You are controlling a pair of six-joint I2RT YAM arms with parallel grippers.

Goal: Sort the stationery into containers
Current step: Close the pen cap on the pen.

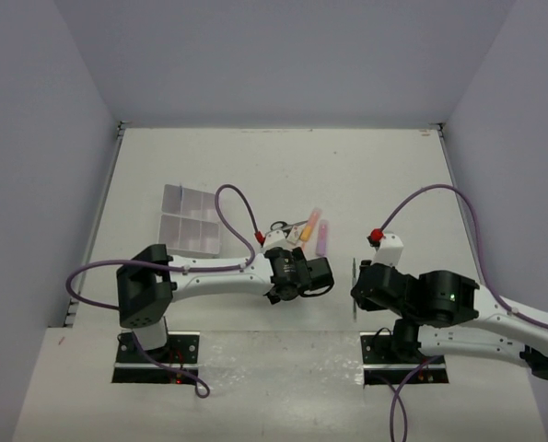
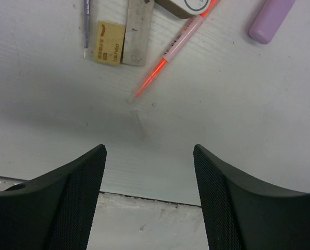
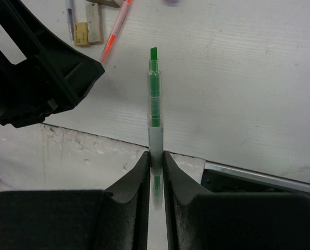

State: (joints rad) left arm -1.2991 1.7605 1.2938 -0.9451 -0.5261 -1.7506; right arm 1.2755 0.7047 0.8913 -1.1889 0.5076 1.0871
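Right gripper (image 3: 155, 156): nearest, at the near edge of the table (image 1: 384, 175), right of centre. Its jaws are pressed together on a green-tipped marker (image 3: 154, 99).
Green-tipped marker: a clear barrel with a green core. It sticks straight out from between the right gripper's fingers, with its tip pointing to the far side, above the table surface.
Left gripper (image 2: 149, 153): just left of the right gripper, hanging over bare table. Its jaws stand wide apart and nothing is between them.
Stationery pile: just beyond the left gripper, near the middle of the table.
Pile, left to right: a thin grey pen (image 2: 86, 21); a tan eraser (image 2: 109, 42) lying against a short grey-white block; an orange and pink marker (image 2: 176, 48) lying at a slant with its orange tip towards the near side; a lilac bar (image 2: 272, 20) set a little apart.
Scissors (image 1: 278, 226): the black handles and part of the metal blades show at the left of the pile.
Organiser box (image 1: 191, 219): clear plastic, divided into compartments. It sits on the table well to the left of the pile.
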